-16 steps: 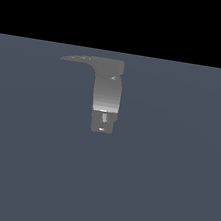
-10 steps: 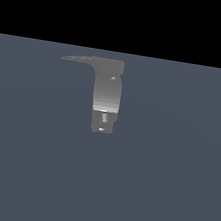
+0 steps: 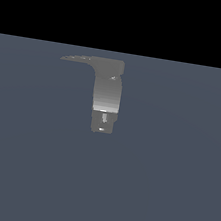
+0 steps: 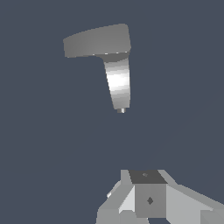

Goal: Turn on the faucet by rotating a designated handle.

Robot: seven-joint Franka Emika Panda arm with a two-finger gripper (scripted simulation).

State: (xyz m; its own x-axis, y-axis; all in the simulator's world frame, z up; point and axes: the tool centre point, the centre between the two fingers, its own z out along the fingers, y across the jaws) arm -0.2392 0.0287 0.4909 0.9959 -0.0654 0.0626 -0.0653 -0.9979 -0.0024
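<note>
Only part of the pale grey blocky gripper (image 4: pixel 148 199) shows in the wrist view, cut off at the picture's edge; its fingertips cannot be made out, so whether it is open or shut, or holding anything, cannot be told. Nothing lies between its visible parts, and it sits well apart from the fixture, with bare floor in between. The exterior view does not show it at all.

One small grey metallic-looking faucet (image 3: pixel 107 94) stands alone on the flat slate-blue floor (image 3: pixel 172 183), in the upper middle of the exterior view. Open floor surrounds it on every side, reaching to the straight far edge where the black background begins just behind its top.

One thin flat dark-grey handle (image 3: pixel 79 58) runs from the column's top toward the exterior view's left, its long axis roughly level, tapering to a point at the free end. To its right the column's long axis runs up and down, shading lighter toward a bright band, and ends in one darker short stub (image 3: pixel 103 122).

In the wrist view the handle (image 4: pixel 89 41) appears broad and flat, the faucet (image 4: pixel 118 81) narrowing away from it.
</note>
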